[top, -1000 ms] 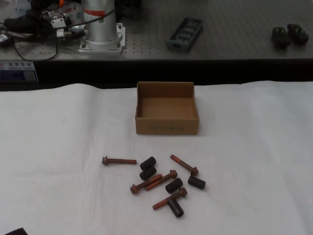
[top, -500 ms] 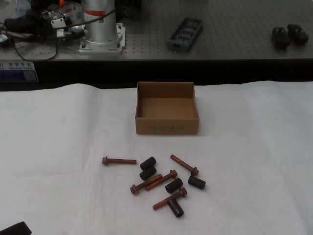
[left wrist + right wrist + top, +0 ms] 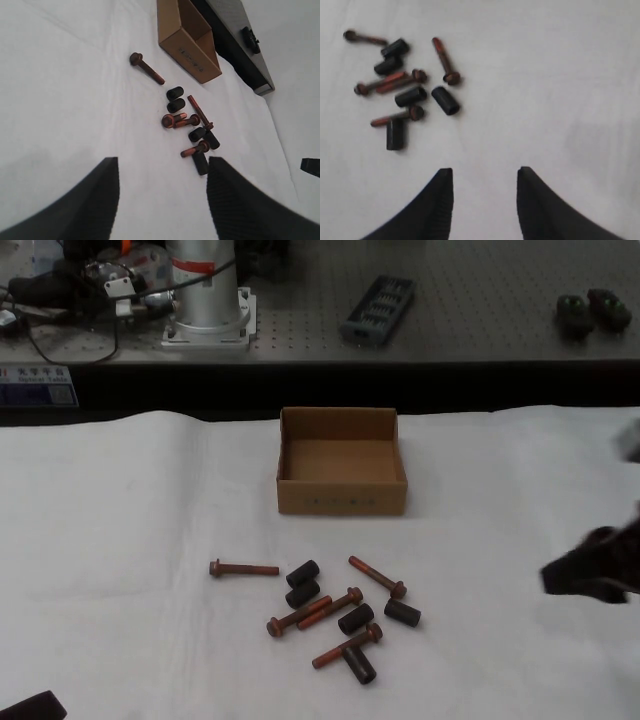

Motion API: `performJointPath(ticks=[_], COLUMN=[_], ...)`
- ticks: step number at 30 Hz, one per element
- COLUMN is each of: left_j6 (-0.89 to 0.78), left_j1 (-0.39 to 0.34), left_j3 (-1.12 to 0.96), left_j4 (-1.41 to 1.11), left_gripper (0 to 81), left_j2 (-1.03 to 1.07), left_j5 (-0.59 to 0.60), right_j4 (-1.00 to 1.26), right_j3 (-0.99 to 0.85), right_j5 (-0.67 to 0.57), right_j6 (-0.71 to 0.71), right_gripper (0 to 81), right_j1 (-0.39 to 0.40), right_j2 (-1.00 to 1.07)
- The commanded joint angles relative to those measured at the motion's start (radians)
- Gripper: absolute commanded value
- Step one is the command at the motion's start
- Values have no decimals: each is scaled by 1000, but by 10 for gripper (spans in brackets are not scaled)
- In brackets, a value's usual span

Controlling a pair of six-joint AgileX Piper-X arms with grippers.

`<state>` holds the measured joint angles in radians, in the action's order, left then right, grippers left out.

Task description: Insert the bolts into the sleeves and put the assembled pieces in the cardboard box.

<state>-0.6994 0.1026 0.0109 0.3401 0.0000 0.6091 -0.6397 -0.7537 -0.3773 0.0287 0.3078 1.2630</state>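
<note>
Several rusty orange bolts lie mixed with several short black sleeves on the white cloth. One bolt (image 3: 245, 568) lies apart from the heap (image 3: 340, 615), with a sleeve (image 3: 302, 573) beside its tip. The open cardboard box (image 3: 342, 502) stands just beyond them, with nothing inside. My left gripper (image 3: 162, 200) is open over bare cloth short of the heap (image 3: 192, 125), and its dark tip (image 3: 30, 708) shows at the near left corner. My right gripper (image 3: 485, 200) is open, off to the side of a sleeve (image 3: 445, 100) and a bolt (image 3: 444, 60). That arm (image 3: 595, 570) is at the right edge.
White cloth (image 3: 120, 520) covers the near bench. Behind it, a perforated metal table carries a silver post base (image 3: 205, 300), a black ridged block (image 3: 378, 305) and two dark knobs (image 3: 593, 312). Wide bare cloth lies on both sides of the heap.
The right arm has come into the high view from the right edge. The left gripper's tip has crept a little further in at the near left corner. Bolts, sleeves and box have not moved.
</note>
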Motion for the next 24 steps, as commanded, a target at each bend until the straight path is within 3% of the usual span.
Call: performJointPath(ticks=[1,6,11,24], left_j6=[-22,-48,-64,-64], left_j1=[2,2,2,2], left_j3=[-11,-11,-11,-11], left_j4=[-6,-6,-6,-6], left_gripper=[389,389,389,389], left_j2=[0,0,0,0], left_j5=[10,10,10,10], right_j4=[-37,-37,-37,-59], right_j3=[-92,-218,-329,-417], right_j5=[54,195,323,337], right_j6=[138,276,403,470], right_gripper=[323,323,323,321], right_j1=[92,225,295,374], right_j2=[115,293,435,569])
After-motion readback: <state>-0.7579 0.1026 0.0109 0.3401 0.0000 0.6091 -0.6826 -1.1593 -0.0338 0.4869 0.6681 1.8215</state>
